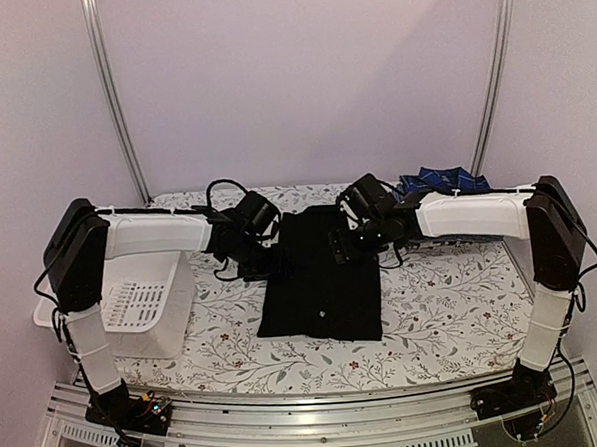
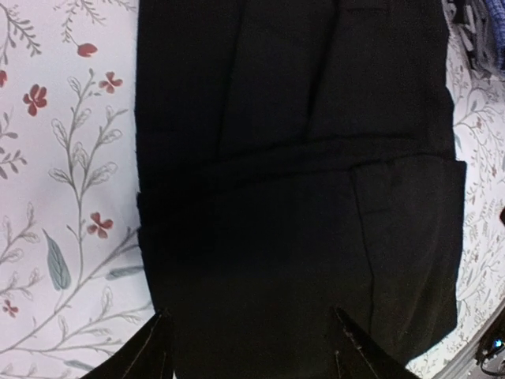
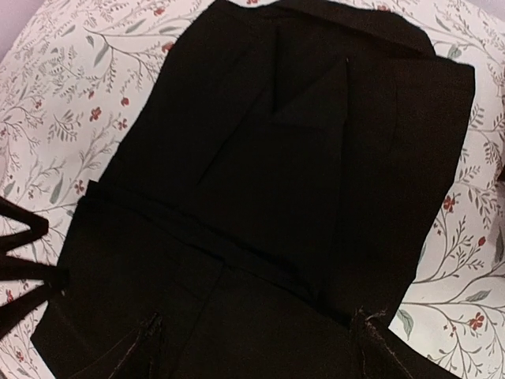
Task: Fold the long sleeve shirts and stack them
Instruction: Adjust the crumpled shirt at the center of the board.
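The black long sleeve shirt (image 1: 322, 282) lies folded into a narrow rectangle in the middle of the floral table. My left gripper (image 1: 263, 253) hovers at its far left edge and my right gripper (image 1: 357, 240) at its far right edge. In the left wrist view the black shirt (image 2: 300, 197) fills the middle of the frame, and the left gripper (image 2: 251, 351) stands open above it, holding nothing. The right gripper (image 3: 256, 343) is also open over the folded cloth (image 3: 292, 181), with nothing pinched between its fingers. The blue plaid shirt (image 1: 439, 182) lies bunched at the back right.
A white slotted basket (image 1: 143, 310) stands at the left edge of the table under the left arm. The floral tablecloth (image 1: 443, 306) shows on both sides of the black shirt. Two metal posts rise at the back corners.
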Action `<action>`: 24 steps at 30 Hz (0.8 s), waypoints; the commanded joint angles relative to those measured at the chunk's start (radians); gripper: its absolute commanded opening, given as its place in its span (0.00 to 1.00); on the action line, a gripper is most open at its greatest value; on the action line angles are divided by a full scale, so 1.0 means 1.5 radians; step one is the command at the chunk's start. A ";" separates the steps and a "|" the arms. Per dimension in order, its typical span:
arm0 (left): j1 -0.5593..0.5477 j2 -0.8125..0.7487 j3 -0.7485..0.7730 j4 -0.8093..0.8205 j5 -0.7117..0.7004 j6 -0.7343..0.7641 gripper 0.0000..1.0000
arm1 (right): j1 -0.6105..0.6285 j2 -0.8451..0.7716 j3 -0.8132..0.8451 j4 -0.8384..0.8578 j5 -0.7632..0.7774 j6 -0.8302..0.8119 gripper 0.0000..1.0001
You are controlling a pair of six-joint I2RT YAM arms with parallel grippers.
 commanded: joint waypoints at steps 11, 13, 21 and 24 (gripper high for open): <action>0.057 0.117 0.058 0.031 0.038 0.066 0.49 | -0.039 0.011 -0.118 0.074 -0.022 0.058 0.61; 0.058 0.117 0.055 0.035 0.045 0.065 0.41 | -0.039 0.019 -0.124 0.080 -0.028 0.062 0.59; 0.057 0.101 0.056 0.032 0.048 0.070 0.13 | -0.039 0.019 -0.152 0.067 0.003 0.098 0.55; 0.056 0.098 0.058 0.029 0.047 0.075 0.05 | -0.039 0.013 -0.164 0.059 0.021 0.110 0.55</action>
